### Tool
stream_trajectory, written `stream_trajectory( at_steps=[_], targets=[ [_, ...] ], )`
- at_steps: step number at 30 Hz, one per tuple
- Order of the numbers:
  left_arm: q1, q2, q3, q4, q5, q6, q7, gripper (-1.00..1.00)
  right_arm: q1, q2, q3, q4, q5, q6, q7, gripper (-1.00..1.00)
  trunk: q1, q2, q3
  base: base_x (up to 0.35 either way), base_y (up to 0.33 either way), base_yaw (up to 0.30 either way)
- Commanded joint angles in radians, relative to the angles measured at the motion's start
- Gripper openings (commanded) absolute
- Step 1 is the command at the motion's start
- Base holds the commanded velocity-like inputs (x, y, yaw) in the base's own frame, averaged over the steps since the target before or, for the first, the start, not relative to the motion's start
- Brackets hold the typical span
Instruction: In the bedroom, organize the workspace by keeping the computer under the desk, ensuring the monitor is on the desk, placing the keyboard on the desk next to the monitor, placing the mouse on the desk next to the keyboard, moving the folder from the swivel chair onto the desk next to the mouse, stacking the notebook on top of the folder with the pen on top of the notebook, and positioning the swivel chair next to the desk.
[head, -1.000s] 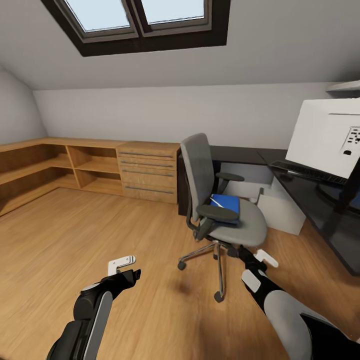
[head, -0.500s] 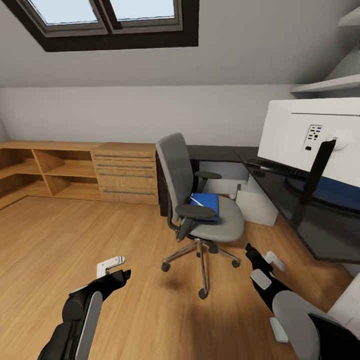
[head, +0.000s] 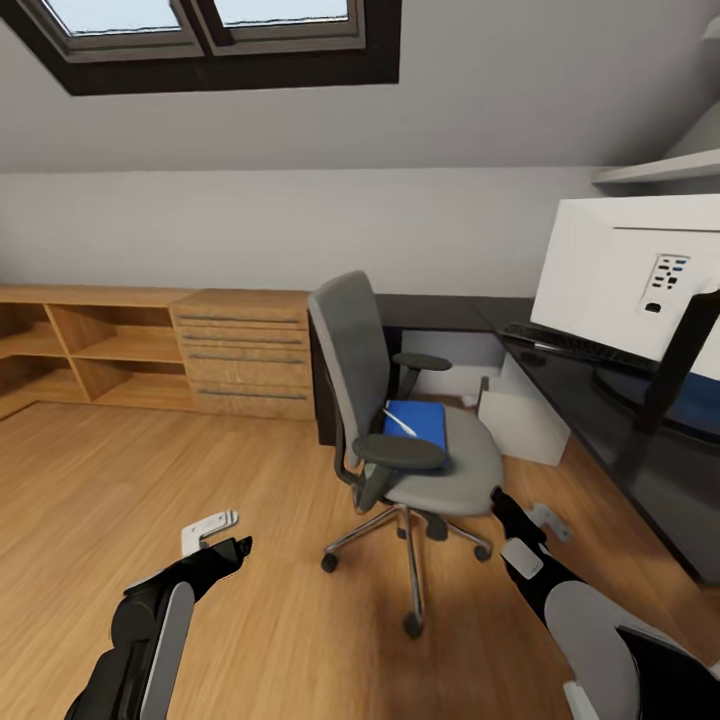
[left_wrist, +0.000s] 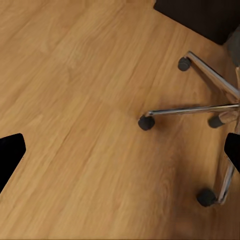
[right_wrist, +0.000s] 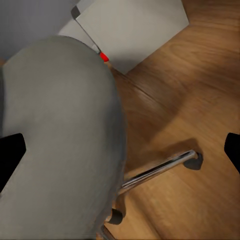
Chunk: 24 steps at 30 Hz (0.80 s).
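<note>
The swivel chair (head: 385, 385) stands mid-room on the wooden floor, its back toward the left. On its grey seat lies the blue folder (head: 423, 424), with a thin white stick, perhaps the pen (head: 401, 422), across it. At the right is the black desk (head: 610, 400), carrying the monitor (head: 625, 270) with its white back to me and the keyboard (head: 570, 346). The computer (head: 520, 412) (right_wrist: 135, 27) sits under the desk. My left gripper (head: 220, 535) (left_wrist: 120, 155) hangs open over bare floor. My right gripper (head: 530, 515) (right_wrist: 120, 155) is open beside the seat (right_wrist: 55, 150). I cannot see the mouse or the notebook.
A light wooden chest of drawers (head: 245, 352) and open shelves (head: 95, 350) run along the back wall at the left. The chair's chrome star base (left_wrist: 200, 107) spreads its castors over the floor between my arms. A wall shelf (head: 655, 168) hangs above the monitor.
The whole view has panned and drawn closer, so the chair and desk look larger. Both arms keep the same pose in front of me, grippers open.
</note>
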<state>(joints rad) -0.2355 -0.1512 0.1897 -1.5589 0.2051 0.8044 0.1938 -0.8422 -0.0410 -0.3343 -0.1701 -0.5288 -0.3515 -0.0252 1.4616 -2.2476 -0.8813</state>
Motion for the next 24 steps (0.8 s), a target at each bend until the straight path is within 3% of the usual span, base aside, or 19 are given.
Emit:
stream_trajectory(
  at_steps=[1, 8, 16, 24],
  targets=[
    [-0.001, -0.001, 0.001, -0.001, 0.011, 0.004, 0.007, 1.0, -0.001, 0.0, 0.008, 0.0, -0.01, -0.002, -0.004, 1.0, 0.0, 0.0, -0.001, 0.32, 0.002, 0.0],
    [-0.001, -0.001, 0.006, -0.003, 0.012, 0.004, 0.007, 1.0, -0.001, -0.028, 0.004, 0.0, -0.014, 0.001, -0.018, 1.0, 0.0, 0.0, -0.001, 0.287, 0.001, 0.0],
    [-0.001, -0.001, 0.062, -0.012, 0.025, 0.005, 0.007, 1.0, -0.001, -0.069, -0.012, -0.002, -0.036, 0.052, -0.062, 1.0, 0.0, 0.0, -0.001, 0.053, 0.0, 0.0],
    [-0.001, -0.001, 0.073, -0.028, 0.042, 0.004, 0.007, 1.0, -0.001, -0.082, -0.017, -0.003, -0.039, 0.095, -0.066, 1.0, 0.0, 0.0, -0.001, 0.162, 0.0, 0.0]
  ],
)
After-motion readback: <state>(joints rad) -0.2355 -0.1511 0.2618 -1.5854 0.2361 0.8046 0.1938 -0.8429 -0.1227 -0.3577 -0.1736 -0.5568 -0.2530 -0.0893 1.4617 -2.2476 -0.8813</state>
